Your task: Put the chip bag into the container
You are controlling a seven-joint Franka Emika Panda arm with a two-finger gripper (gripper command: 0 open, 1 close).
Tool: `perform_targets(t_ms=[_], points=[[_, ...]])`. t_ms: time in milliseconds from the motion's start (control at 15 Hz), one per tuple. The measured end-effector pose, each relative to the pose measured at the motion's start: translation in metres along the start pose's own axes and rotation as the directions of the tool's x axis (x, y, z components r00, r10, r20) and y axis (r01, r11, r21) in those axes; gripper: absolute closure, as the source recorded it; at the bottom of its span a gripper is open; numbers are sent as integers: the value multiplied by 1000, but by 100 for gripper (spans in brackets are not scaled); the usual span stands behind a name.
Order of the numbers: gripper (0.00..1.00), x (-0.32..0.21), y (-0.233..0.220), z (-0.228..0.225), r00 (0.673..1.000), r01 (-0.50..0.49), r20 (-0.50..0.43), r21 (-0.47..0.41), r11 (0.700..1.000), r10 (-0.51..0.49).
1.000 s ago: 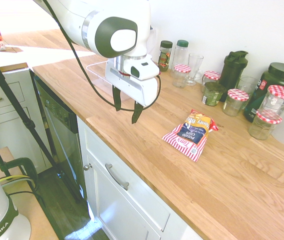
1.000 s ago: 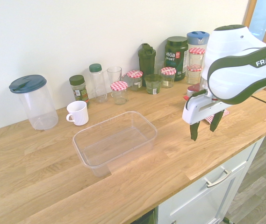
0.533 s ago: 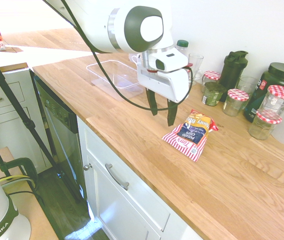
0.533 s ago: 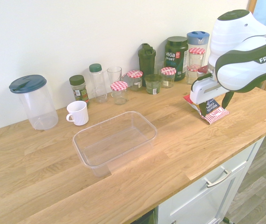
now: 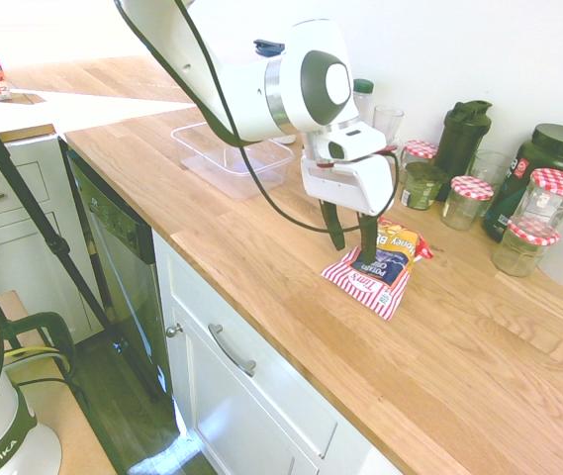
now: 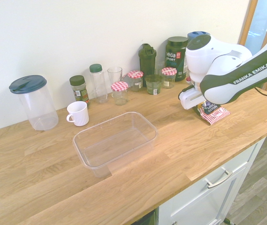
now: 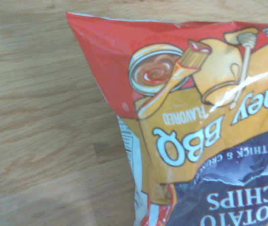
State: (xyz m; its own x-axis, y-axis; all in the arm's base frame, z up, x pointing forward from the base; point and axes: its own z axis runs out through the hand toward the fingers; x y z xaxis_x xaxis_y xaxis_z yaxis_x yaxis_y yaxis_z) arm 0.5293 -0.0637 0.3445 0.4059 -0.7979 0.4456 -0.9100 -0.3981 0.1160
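Note:
The chip bag (image 5: pixel 382 265) lies flat on the wooden counter, red-and-white stripes toward the counter's front edge, yellow-orange top toward the jars. My gripper (image 5: pixel 349 239) is open and hangs just over the bag's left side, one finger at its edge and one over its blue panel. From the other side the bag (image 6: pixel 214 112) peeks out under the gripper (image 6: pixel 202 108). The wrist view shows the bag (image 7: pixel 204 127) from close by, its print upside down. The container (image 6: pixel 115 142), a clear shallow tub, stands empty further along the counter (image 5: pixel 230 156).
Along the wall stand glass jars with red-checked lids (image 5: pixel 542 198), a dark shaker bottle (image 5: pixel 459 139), a black supplement tub (image 5: pixel 538 158), spice jars (image 6: pixel 79 88), a white mug (image 6: pixel 79 113) and a tall clear pitcher (image 6: pixel 34 102). The counter's front edge (image 5: pixel 261 317) runs close to the bag.
The arm has moved level, low over the counter, across to the bag, so the open fingers now stand right at the bag.

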Motion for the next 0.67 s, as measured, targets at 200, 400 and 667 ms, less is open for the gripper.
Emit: perform_targets(t_ms=[200, 400, 667], points=[[100, 6, -7, 15, 1000, -6, -25, -18, 1000, 5], [100, 11, -9, 18, 999, -1, -40, -18, 1000, 0], [100, 9, -10, 18, 999, 3, -49, -15, 1000, -4]])
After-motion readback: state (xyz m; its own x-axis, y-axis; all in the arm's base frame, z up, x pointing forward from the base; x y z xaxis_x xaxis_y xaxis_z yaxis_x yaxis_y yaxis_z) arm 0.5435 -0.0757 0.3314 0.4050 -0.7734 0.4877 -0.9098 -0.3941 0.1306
